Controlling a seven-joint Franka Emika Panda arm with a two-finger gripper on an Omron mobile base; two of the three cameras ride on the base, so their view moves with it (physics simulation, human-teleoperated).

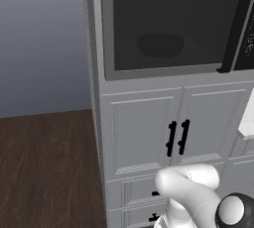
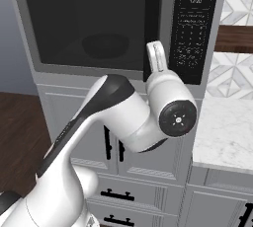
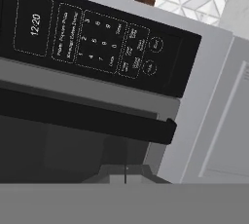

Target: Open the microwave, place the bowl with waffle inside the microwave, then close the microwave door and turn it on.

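The bowl (image 2: 105,45) sits inside the microwave (image 2: 118,75) behind the closed microwave door (image 1: 166,26). The fingers (image 3: 125,175), pressed together and holding nothing, point at the door's lower corner, just below the black handle (image 3: 82,118) and control panel (image 3: 97,43).

The microwave (image 2: 118,23) sits built into the cabinet column, above a pair of cabinet doors (image 1: 149,133) with drawers (image 1: 134,197) below them. The bowl (image 1: 159,44) rests inside the microwave, behind the closed microwave door (image 2: 89,23). The door's bar handle (image 2: 152,18) runs down its right edge, and the control strip (image 2: 195,23) lies just right of that handle. To the right of the column, a counter (image 2: 227,127) stands lower, against a tiled wall (image 2: 237,4). The arm's wrist (image 2: 170,105) rises in front of the handle's lower end.
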